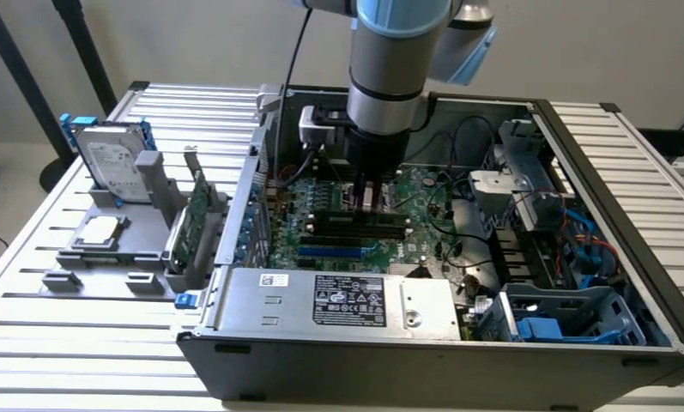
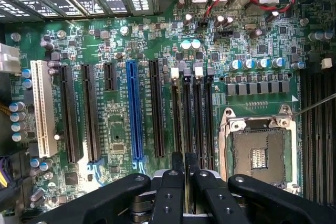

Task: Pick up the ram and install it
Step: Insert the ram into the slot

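Slatted metal table (image 1: 44, 283) carries open PC case (image 1: 616, 343). Tool (image 1: 368, 199) low over motherboard (image 1: 427, 193), fingers (image 2: 173, 182) nearly together, clamped on ram (image 1: 359, 218), which stands on edge at memory slots (image 2: 194, 119) beside CPU socket (image 2: 260, 153).

surface: slatted metal table (image 1: 44, 283) | on it: open computer case (image 1: 433, 360), grey parts holder (image 1: 112, 232)
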